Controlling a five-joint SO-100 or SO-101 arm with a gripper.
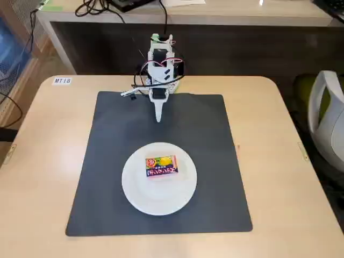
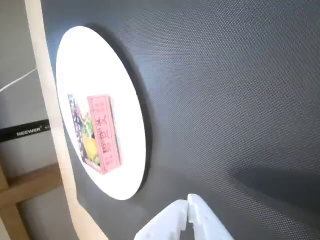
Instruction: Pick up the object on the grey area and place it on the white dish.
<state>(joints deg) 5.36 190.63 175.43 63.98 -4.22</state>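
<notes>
White hand (image 2: 188, 207) pinched closed, empty, arm folded back, box (image 1: 161, 166) on plate (image 1: 159, 196).

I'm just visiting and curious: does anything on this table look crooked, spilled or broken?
Nothing stands out. The small box lies flat on the white plate, slightly above its center in the fixed view. The plate sits on the grey mat. The tool is shut, away from both.
</notes>
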